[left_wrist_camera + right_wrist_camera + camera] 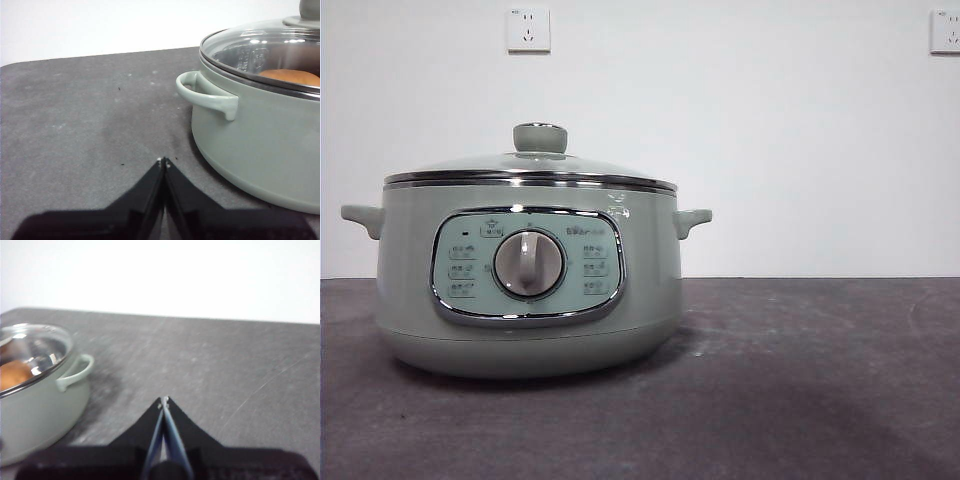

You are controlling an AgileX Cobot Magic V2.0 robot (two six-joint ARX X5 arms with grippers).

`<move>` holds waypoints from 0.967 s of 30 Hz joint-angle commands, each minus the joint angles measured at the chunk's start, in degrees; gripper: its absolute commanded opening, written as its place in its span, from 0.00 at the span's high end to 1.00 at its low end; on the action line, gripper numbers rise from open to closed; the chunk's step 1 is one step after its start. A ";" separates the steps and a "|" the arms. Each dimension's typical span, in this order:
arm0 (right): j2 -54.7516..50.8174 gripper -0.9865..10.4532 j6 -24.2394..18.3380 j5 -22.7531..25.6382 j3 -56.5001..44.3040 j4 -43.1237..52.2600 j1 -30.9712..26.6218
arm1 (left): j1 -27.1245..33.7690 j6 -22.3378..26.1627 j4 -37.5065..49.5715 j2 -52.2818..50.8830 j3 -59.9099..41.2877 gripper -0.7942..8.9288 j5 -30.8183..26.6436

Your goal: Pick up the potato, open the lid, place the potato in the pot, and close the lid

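The wide sage-green electric pot (525,295) stands at the left of the dark grey table (800,370), its chrome-framed panel and grey dial facing the near edge. The domed glass lid with its chrome rim and pale-green knob (540,160) sits squarely on the pot, closed. Through the glass, both wrist views show the oval orange-brown potato (292,76) lying inside the pot, under the lid (the front view cannot show it, since the pot wall hides the inside).

The left gripper (163,161) hangs empty over bare table just beside the pot's left handle (207,95), jaws pressed together with nothing between them. The right gripper (163,400) is likewise pressed together and empty, over open table to the right of the pot, well apart from it.

Judging by how things lie, every step of the task looks done, so little remains to go wrong. The main risk would come from the left gripper, which is low and near the handle: a sideways sweep toward the pot could knock the handle and shift the pot, or jolt the lid off its seat. Lifting straight up and away would avoid that. The right arm has free room all round.
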 commanded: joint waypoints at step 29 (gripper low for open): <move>-11.28 0.91 4.79 -3.76 -22.05 8.35 -4.24 | 0.22 0.46 0.31 -0.17 -0.92 0.92 0.31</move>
